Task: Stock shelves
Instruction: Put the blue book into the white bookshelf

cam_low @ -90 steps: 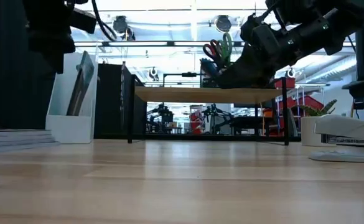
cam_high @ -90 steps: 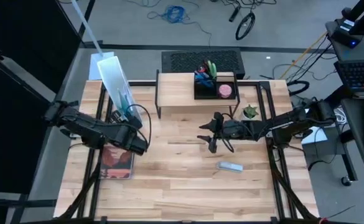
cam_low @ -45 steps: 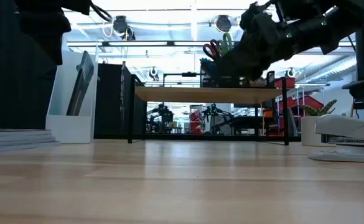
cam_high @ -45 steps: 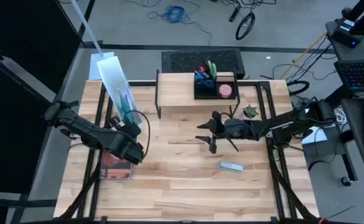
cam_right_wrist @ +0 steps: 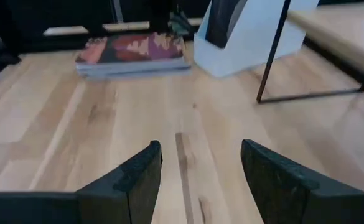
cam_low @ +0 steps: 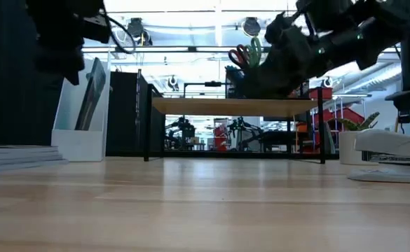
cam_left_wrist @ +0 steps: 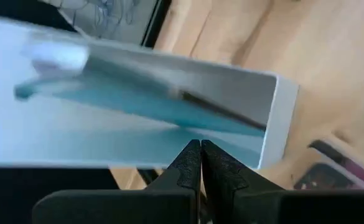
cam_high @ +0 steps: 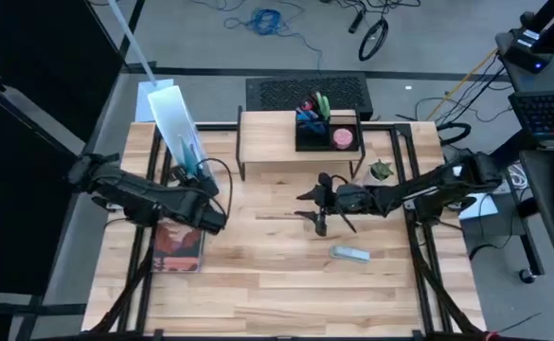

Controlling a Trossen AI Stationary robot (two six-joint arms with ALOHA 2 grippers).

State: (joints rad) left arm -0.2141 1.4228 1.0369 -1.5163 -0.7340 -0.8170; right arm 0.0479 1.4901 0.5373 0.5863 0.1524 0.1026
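Observation:
The shelves [cam_high: 278, 142] are a low light-wood riser on thin black legs at the table's far middle; its top also shows in the low view [cam_low: 236, 106]. A black organizer tray [cam_high: 326, 131] sits on it. My left gripper [cam_high: 212, 214] is shut and holds nothing. It hovers above the far end of a magazine stack [cam_high: 176, 250], just near of the white file box [cam_high: 177, 128], and its own view shows the shut gripper [cam_left_wrist: 200, 163] facing that box [cam_left_wrist: 169, 106]. My right gripper [cam_high: 314, 205] is open over bare table in front of the shelves, with nothing between its fingers [cam_right_wrist: 200, 163].
A stapler [cam_high: 350, 253] lies on the table near of my right gripper. A small potted plant [cam_high: 381, 170] stands right of the shelves. The magazine stack [cam_right_wrist: 135, 53] lies flat at the table's left. Bare wood [cam_high: 277, 284] stretches across the near middle.
My left gripper went a little toward the near-left over the magazine stack, then came back toward the file box, staying shut. My right gripper edged slightly toward the table's left, still open.

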